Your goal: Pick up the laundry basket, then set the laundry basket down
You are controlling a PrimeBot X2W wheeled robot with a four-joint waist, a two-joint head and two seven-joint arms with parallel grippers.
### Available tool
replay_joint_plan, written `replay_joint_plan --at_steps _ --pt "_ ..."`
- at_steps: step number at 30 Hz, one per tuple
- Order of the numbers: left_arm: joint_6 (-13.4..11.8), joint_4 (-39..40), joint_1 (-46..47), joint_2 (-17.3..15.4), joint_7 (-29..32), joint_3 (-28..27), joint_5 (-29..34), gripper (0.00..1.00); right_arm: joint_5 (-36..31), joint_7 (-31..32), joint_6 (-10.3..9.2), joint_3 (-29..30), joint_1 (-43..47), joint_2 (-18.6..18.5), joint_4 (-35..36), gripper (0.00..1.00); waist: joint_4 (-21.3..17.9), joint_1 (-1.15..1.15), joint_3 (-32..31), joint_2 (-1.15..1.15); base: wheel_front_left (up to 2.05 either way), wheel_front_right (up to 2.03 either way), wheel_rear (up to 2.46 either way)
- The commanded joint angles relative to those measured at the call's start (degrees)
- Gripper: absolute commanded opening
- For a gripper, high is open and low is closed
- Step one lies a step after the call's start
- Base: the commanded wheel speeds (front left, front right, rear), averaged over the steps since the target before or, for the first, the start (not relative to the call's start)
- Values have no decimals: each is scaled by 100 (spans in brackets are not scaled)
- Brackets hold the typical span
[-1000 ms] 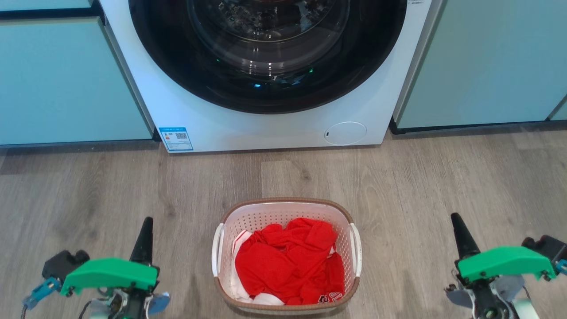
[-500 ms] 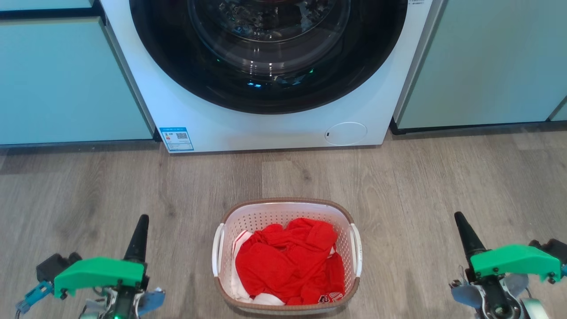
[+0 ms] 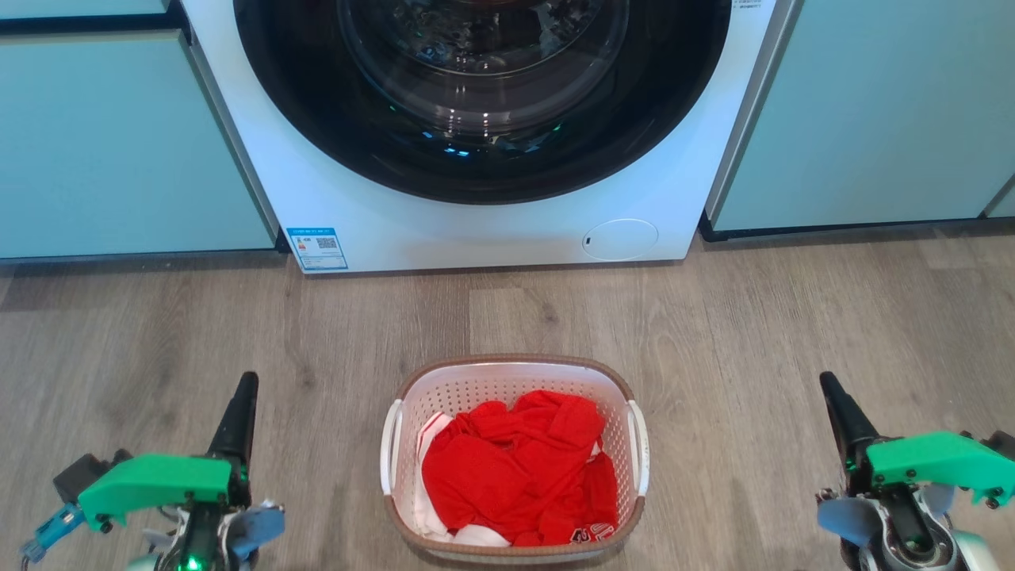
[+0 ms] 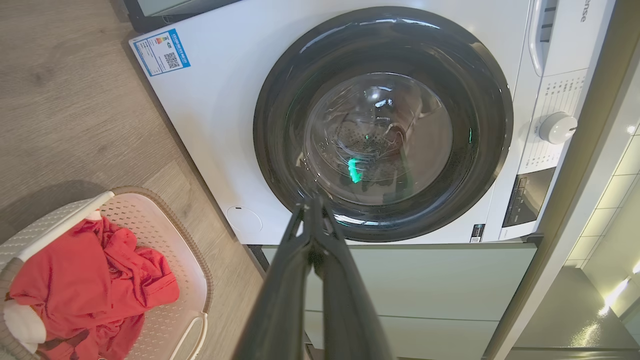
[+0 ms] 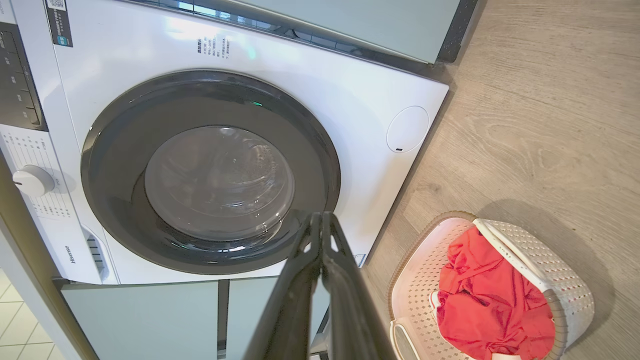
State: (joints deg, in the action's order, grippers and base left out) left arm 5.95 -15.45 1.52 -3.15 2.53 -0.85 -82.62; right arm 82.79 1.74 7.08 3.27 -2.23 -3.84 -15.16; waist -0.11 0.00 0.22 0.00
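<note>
the small rounded-rectangular white perforated plastic laundry basket [image 3: 476, 390], with a brown woven-look band at rim and base, stands upright on the grey wood-grain plank floor [image 3: 714, 333]. it holds a crumpled red mesh garment [image 3: 515, 468], and its slim white side handles [image 3: 388, 448] are free. the left gripper [image 3: 244, 388] and right gripper [image 3: 831, 388] hang well apart on either side, dark tapered fingers pressed together on nothing. this fits a basket awaiting its lift or one already set down. either way, the arms should keep wide of the light shell. beyond stands a glossy white washing machine [image 3: 476, 230].
</note>
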Motion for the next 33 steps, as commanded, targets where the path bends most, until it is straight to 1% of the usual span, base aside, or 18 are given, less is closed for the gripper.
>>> replay_joint_plan --at_steps 1,16,33 --pt "55 167 361 -60 48 -238 -142 0 159 53 36 -62 -302 -65 170 0 1 0 0 0 0 0 0" --pt "154 144 457 -53 308 -457 -1045 0 1110 309 41 119 -377 -53 126 0 11 0 -4 0 0 0 0" --pt "154 143 459 -38 325 -479 -1027 0 1079 338 41 156 -380 -27 123 0 11 0 -4 0 0 0 0"
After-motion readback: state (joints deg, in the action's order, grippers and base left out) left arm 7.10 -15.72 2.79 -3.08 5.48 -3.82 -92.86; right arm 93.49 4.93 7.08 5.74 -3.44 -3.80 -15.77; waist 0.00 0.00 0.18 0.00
